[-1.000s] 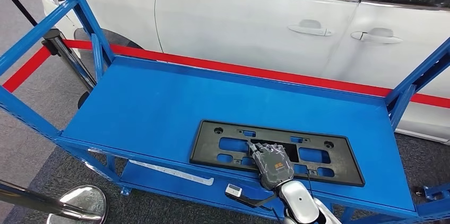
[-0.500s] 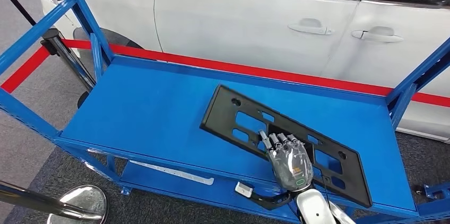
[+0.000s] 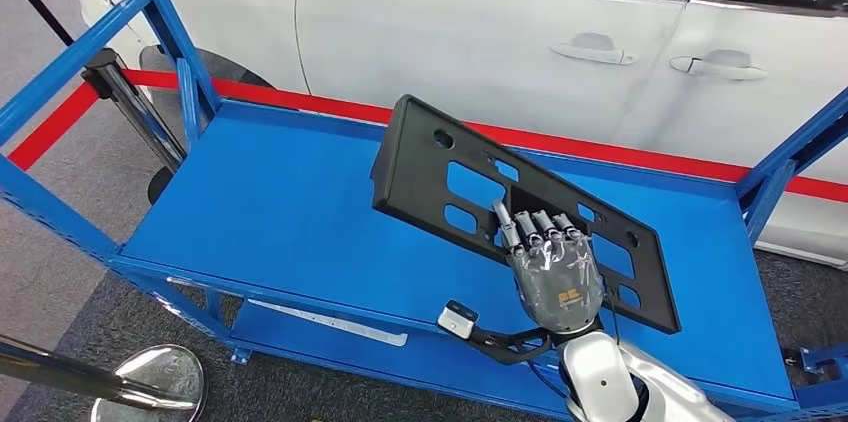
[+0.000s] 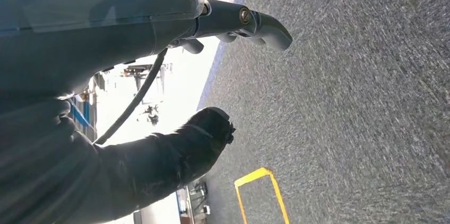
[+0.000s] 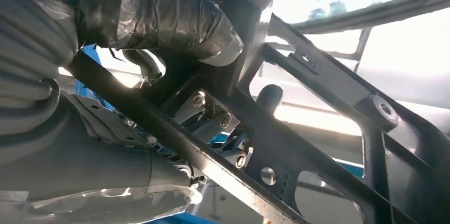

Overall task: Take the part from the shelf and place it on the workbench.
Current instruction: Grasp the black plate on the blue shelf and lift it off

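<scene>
Right hand (image 3: 553, 272) grips black part (image 3: 450, 167), fingers hooked through slots; part tilted, raised above blue shelf (image 3: 280, 212). Left hand (image 4: 175, 75) over grey floor, fingers apart, holding nothing.

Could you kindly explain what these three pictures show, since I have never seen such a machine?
This is a humanoid robot with two arms ending in hands. The head view looks down from its body onto a blue shelf beside a white car. Its right hand holds a black plastic part, tilted up off the shelf. The right wrist view shows that part close up, with the fingers around it. The left wrist view shows the left hand hanging over grey floor, holding nothing.
</scene>
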